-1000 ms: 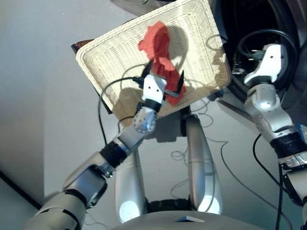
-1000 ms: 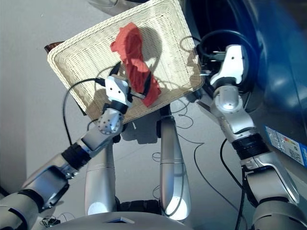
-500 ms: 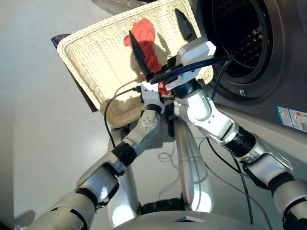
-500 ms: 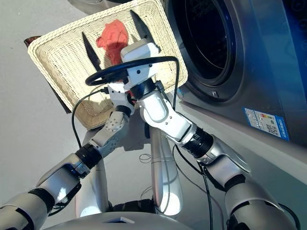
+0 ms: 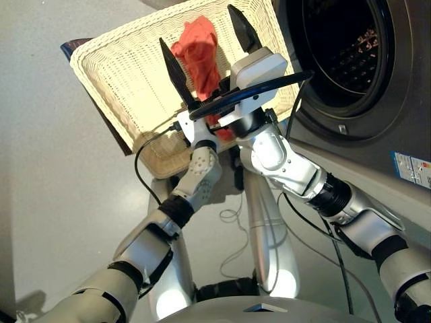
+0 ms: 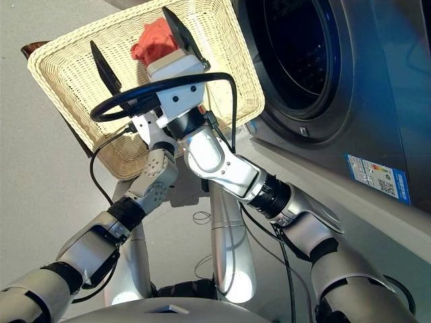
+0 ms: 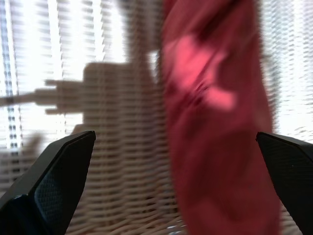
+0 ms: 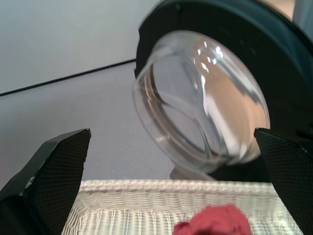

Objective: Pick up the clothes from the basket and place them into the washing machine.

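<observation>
The cream wicker basket point(image 5: 128, 74) sits in front of the dark grey washing machine point(image 5: 377, 121), whose drum point(image 5: 343, 54) is open. One coral red garment point(image 5: 197, 52) lies crumpled in the basket. My right arm reaches across from the washer side, and my right gripper point(image 5: 196, 25) hangs open above the garment, one black finger on each side. My left gripper point(image 7: 176, 134) is open just short of the red cloth point(image 7: 210, 122), with the cloth lying off towards one finger. In the eye views the right gripper's body hides the left one. The glass door point(image 8: 200, 98) stands swung open beyond the basket.
A dark stand point(image 5: 73, 47) shows under the basket's far left corner. A black cable loop point(image 5: 256, 91) hangs off my right wrist over the basket's near rim. Grey floor point(image 5: 54, 202) lies to the left. A label point(image 5: 411, 165) is stuck on the washer's front.
My right arm swung from the washer's porthole across to above the red garment, fingers spread. The left gripper stays at the garment's near end. The camera has turned towards the washer.
</observation>
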You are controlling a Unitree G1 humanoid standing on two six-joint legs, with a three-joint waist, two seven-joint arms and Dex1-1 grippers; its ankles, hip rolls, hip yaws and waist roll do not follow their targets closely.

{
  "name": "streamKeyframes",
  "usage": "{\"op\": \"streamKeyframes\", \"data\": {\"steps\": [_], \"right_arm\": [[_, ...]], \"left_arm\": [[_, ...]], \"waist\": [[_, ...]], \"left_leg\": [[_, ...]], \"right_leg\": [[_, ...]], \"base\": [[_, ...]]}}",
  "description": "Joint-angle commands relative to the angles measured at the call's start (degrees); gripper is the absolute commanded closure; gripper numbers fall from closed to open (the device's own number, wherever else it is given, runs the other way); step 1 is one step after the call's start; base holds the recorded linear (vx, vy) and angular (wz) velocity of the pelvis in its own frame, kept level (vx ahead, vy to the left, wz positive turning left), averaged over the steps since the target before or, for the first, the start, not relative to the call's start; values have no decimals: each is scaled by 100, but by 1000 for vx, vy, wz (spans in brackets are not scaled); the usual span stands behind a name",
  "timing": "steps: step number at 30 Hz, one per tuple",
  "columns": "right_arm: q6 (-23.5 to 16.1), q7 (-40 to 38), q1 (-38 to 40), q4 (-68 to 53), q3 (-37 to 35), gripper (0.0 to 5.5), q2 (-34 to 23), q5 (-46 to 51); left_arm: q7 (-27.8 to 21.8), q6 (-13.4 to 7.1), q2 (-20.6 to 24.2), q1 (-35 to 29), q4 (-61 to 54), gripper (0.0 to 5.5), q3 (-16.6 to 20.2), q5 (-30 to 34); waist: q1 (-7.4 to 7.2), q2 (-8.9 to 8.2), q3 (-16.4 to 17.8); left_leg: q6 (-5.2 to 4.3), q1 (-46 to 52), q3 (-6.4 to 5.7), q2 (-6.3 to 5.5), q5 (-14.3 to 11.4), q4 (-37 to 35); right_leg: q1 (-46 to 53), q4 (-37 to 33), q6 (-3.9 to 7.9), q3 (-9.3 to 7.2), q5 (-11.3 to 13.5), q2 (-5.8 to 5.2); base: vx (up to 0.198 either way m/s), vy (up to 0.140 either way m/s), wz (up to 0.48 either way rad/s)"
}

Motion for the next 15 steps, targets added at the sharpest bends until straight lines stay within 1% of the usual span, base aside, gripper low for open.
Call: {"op": "streamKeyframes", "data": {"steps": [1,4,6,7,8,9,10,12,14,15], "right_arm": [[-263,118,-268,-604,-73,0,112,6],[-232,200,-333,-691,-40,0,38,-18],[-207,215,-382,-706,-52,0,75,-72],[-202,207,-372,-706,-44,0,94,-87],[-182,222,-378,-681,-55,0,118,-139],[-170,258,-368,-654,-37,0,127,-179],[-171,302,-364,-662,-30,0,134,-190],[-187,355,-364,-773,-10,0,146,-206],[-199,400,-400,-865,25,0,148,-246],[-200,415,-397,-889,38,0,128,-262]], "left_arm": [[17,-176,-620,-219,288,0,10,-277],[35,-198,-615,-413,367,0,109,-301],[79,-224,-672,-557,472,0,225,-351],[74,-196,-665,-633,537,0,246,-355],[60,-156,-679,-689,628,0,284,-359],[50,-78,-633,-751,716,0,316,-285],[37,-33,-568,-803,769,0,340,-192],[62,-45,-540,-894,839,0,404,-202],[105,-88,-580,-1023,948,0,499,-263],[140,-84,-565,-1081,955,0,497,-179]], "waist": [[-14,-96,-53],[-48,-100,-53],[-69,-119,-53],[-75,-111,-53],[-84,-103,-53],[-99,-91,-53],[-110,-92,-53],[-129,-97,-53],[-143,-98,-53],[-150,-99,-53]], "left_leg": [[-38,-134,154,46,-124,196],[-64,-230,187,74,-120,212],[-78,-319,178,94,-111,224],[-86,-356,181,103,-106,233],[-92,-383,177,97,-92,234],[-99,-405,169,102,-78,227],[-104,-416,185,114,-71,216],[-112,-457,207,129,-58,182],[-110,-487,207,130,-62,153],[-108,-511,203,136,-60,152]], "right_leg": [[-99,138,118,32,-120,35],[-205,132,122,52,-75,39],[-287,111,126,61,-50,61],[-325,118,128,52,-54,48],[-355,128,126,54,-52,60],[-395,137,123,62,-53,72],[-411,120,120,56,-35,70],[-467,91,123,63,12,70],[-494,31,128,87,46,92],[-509,12,131,91,58,98]], "base": [[0,0,0],[0,0,0],[0,0,0],[-5,-57,-4],[0,0,0],[0,0,0],[0,0,0],[0,0,0],[0,0,0],[0,0,0]]}}
